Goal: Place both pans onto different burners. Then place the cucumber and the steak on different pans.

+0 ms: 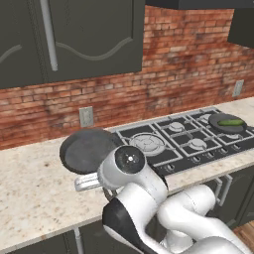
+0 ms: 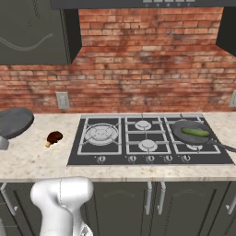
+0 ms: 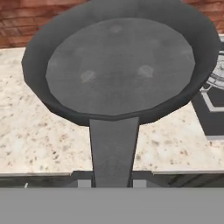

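Status: roughly halfway, as I read it.

Done — one frying pan sits on the right-hand burner of the cooktop, handle pointing off to the right, and the cucumber lies inside it. Same pair is visible in the left base view, pan with cucumber at the far right of the grates.

In hand — the second frying pan is held by its handle. The gripper has its jaws nearly shut, clamped on that handle near its free end; the dark fingertips sit either side of it at the bottom of the hand view. The pan is empty and tilted up off the surface, over the stretch left of the cooktop, not over any burner yet. Left base view shows it just above the arm's wrist; right base view shows it at the far left edge.

Left to do:
- Set this pan on a free burner. The large ring at the cooktop's left is the nearest; the two middle ones are also bare.
- Fetch the steak — it lies on the surface between held pan and cooktop, close to the cooktop's left edge, bone end toward the front — and drop it into that second pan.

Judgement: watch that the pan clears the steak on the way across.
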### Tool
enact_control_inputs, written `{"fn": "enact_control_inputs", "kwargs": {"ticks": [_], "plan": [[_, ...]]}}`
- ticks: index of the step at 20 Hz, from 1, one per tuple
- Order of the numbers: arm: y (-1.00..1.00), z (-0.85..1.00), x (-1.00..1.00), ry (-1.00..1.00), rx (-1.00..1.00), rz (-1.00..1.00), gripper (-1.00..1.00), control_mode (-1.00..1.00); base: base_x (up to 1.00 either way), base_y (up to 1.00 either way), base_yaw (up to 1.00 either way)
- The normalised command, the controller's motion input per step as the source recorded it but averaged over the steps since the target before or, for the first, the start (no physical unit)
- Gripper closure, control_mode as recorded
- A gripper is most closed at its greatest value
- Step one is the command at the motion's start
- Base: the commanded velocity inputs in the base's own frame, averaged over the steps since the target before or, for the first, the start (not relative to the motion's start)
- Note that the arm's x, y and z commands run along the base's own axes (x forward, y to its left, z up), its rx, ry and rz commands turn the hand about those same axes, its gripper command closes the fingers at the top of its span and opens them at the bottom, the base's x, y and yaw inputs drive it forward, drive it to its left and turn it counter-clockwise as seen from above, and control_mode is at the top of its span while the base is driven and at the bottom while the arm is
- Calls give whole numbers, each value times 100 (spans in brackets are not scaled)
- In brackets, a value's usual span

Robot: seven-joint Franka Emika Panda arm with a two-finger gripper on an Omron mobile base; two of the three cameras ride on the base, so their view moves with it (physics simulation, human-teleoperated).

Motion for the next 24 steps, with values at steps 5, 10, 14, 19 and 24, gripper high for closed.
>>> {"fn": "enact_control_inputs", "kwargs": {"ticks": [5, 10, 14, 19, 24], "plan": [[-55, 56, -76, 3, 0, -8, 100, -100, 0, 0, 0], [-57, 38, -53, 7, 0, -10, 100, -100, 0, 0, 0], [-63, 33, -36, 6, 0, -8, 100, -100, 0, 0, 0], [-57, 8, -4, 2, 0, -5, 100, -100, 0, 0, 0], [-63, 2, -1, 0, 0, -3, 100, -100, 0, 0, 0]]}}
